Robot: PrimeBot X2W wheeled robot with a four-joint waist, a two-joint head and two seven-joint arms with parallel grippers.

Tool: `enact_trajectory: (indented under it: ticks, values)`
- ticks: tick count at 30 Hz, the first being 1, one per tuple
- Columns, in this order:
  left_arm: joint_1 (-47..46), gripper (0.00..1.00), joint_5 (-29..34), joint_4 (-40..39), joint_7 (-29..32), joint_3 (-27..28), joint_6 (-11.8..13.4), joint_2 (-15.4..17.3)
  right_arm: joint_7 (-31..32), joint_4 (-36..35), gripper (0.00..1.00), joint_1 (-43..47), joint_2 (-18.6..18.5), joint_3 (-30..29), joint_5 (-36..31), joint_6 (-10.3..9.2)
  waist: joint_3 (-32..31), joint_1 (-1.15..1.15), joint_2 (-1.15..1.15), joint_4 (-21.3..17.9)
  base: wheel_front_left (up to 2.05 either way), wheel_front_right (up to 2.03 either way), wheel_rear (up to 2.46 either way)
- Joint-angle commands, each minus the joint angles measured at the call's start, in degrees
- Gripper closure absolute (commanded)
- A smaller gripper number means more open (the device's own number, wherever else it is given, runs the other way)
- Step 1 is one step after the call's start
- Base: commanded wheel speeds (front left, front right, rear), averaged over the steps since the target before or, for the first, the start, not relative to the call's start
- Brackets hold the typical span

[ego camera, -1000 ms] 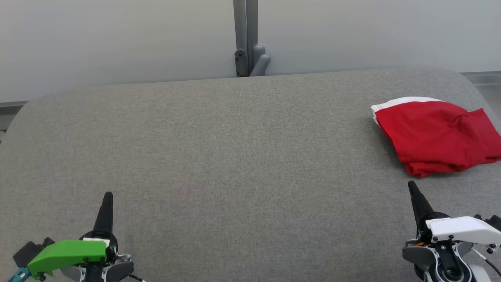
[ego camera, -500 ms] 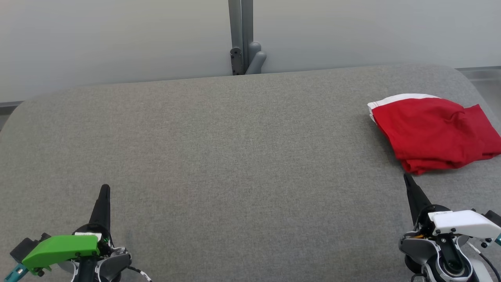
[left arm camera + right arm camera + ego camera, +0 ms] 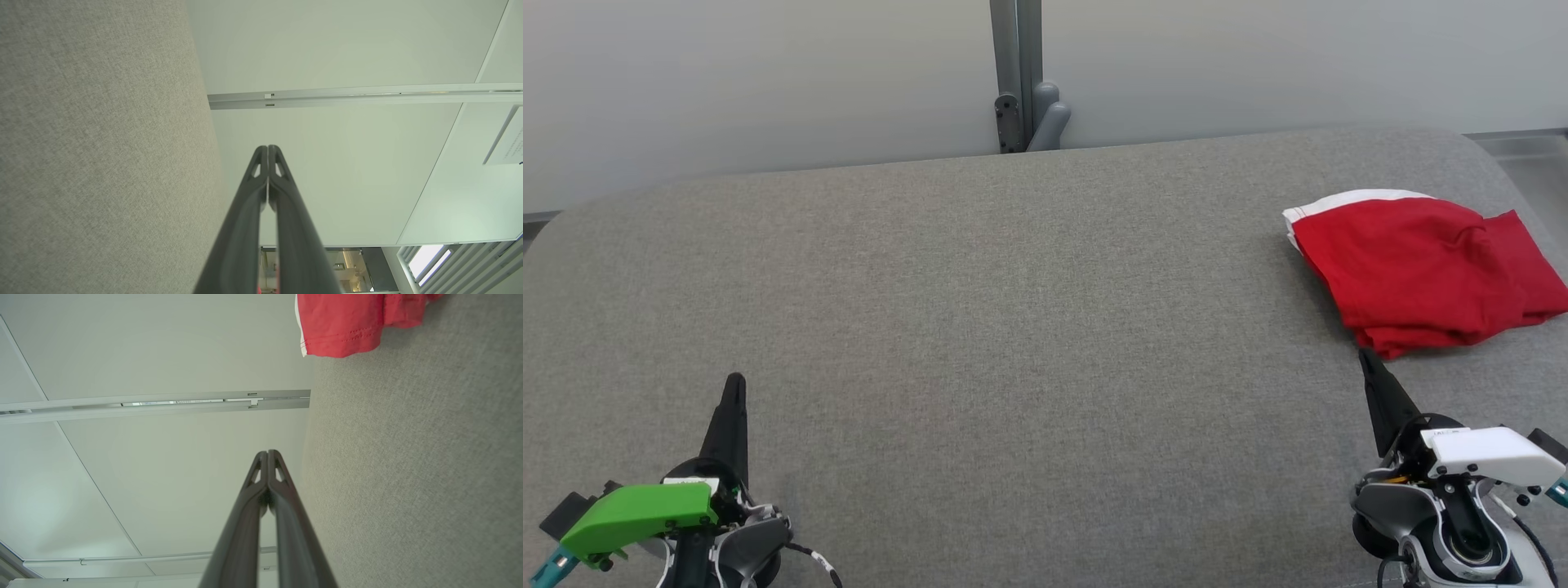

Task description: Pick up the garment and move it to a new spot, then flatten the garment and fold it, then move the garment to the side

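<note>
The garment (image 3: 1417,265) is a red piece of clothing with a white band along its far edge, lying folded at the far right of the grey padded table (image 3: 1013,327). In the right wrist view the garment (image 3: 343,322) sits at the top edge. My right gripper (image 3: 1364,357) is shut with nothing in it, its tip just short of the garment's near edge. The same shut gripper (image 3: 268,451) points forward over the table. My left gripper (image 3: 735,380) is at the lower left, shut and empty, with its fingers pressed together (image 3: 267,147).
A pale wall runs behind the table, with a grey upright post and bracket (image 3: 1021,90) at its middle. The table's far corners are rounded, and the garment lies close to the right edge.
The whole head view has shifted, so the camera moved; the garment keeps its place on the table. Both grippers sit slightly higher in the picture and stay shut.
</note>
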Motion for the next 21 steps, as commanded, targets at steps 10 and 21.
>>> enact_trajectory:
  ticks: [10, 21]
  values:
    - [-0.9, 1.00, 0.0, -0.2, 0.2, 0.2, -0.2, 0.0, 0.2, -0.2, 1.00, -0.5, -0.3, 0.1, 0.3, 0.02, 0.0, 0.00, 0.00, 0.0, 0.00, 0.00, 0.00]
    - [-0.9, 1.00, 0.0, -0.2, 0.2, 0.2, -0.2, 0.0, 0.2, -0.2, 1.00, -0.5, -0.3, 0.1, 0.3, 0.02, 0.0, 0.00, 0.00, 0.0, 0.00, 0.00, 0.00]
